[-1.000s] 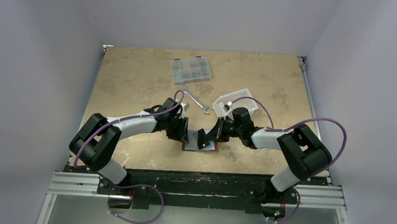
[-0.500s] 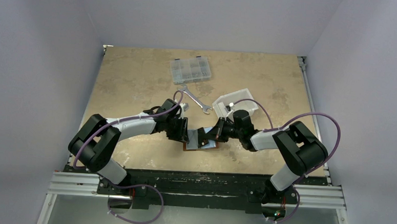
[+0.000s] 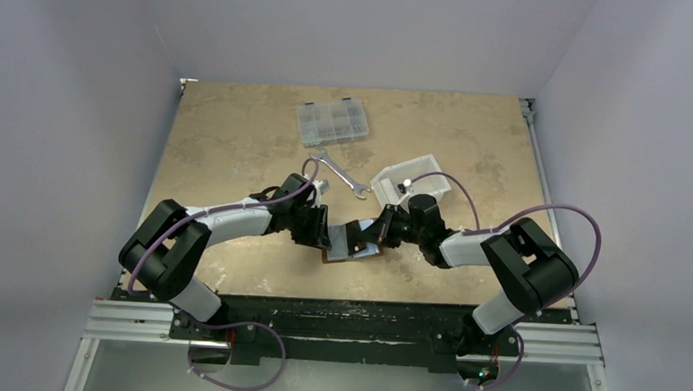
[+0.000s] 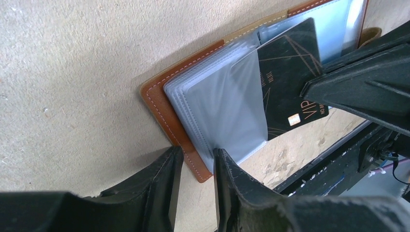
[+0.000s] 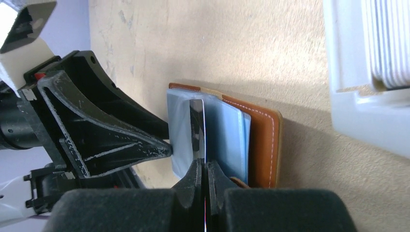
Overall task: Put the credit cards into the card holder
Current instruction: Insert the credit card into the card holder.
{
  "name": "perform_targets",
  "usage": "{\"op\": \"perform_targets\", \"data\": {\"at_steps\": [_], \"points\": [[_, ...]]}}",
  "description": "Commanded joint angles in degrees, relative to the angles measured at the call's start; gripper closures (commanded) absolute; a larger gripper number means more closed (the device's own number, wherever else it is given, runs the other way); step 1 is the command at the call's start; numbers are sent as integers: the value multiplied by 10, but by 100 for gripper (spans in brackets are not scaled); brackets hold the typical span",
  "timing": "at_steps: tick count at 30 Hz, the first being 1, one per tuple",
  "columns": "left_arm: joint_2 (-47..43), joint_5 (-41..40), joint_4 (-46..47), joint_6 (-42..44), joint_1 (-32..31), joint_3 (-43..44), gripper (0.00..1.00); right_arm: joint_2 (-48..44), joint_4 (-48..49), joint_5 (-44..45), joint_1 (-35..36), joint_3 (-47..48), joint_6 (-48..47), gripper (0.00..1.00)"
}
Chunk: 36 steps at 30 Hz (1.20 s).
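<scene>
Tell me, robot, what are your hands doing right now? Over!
Left gripper pinning card holder edge. Right gripper shut on black card, part-way into clear sleeve. Nothing blocking.

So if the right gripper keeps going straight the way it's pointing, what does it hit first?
Probably the holder: the right gripper, shut on a dark card, points into the clear sleeves. Beyond them is the left gripper. Depth is hard to judge.
</scene>
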Motion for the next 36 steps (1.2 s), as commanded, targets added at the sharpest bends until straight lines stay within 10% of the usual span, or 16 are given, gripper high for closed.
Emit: {"op": "perform_targets", "data": {"at_steps": [1,25,30,36], "points": [[13,3,-20,3,-6,-22,68,-35,-44,94,-2,10,-62,100],[11,12,-8,-8,-11,-20,69,-2,-12,61,47,15,2,99],[-5,1,-17,-8,-11,-19,69,-35,-170,93,48,77,-102,72],[4,-2,-14,-5,-11,-20,69,-23,-286,91,48,143,-222,62]]}}
